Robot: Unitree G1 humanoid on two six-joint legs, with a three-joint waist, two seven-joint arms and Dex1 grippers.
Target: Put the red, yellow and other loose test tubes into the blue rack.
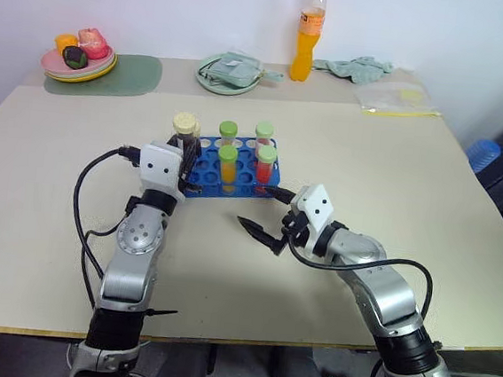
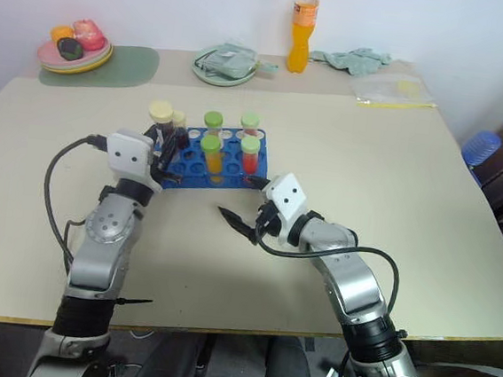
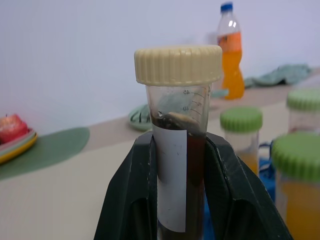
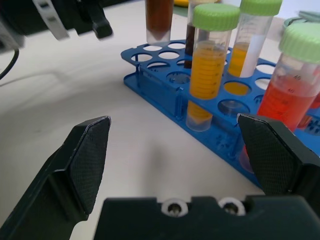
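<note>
The left hand [image 1: 186, 151] reaches forward over the bench [image 1: 388, 246], clamped on the brown tube [image 3: 176, 150], held upright above the blue rack [image 1: 206, 180] at its 9 o'clock end. The right hand [image 1: 265, 215], spread wide and empty, lies low at the rack's 5 o'clock. The right wrist view shows the yellow tube [image 4: 210, 65] and red tube [image 4: 292, 82] seated in rack holes.
</note>
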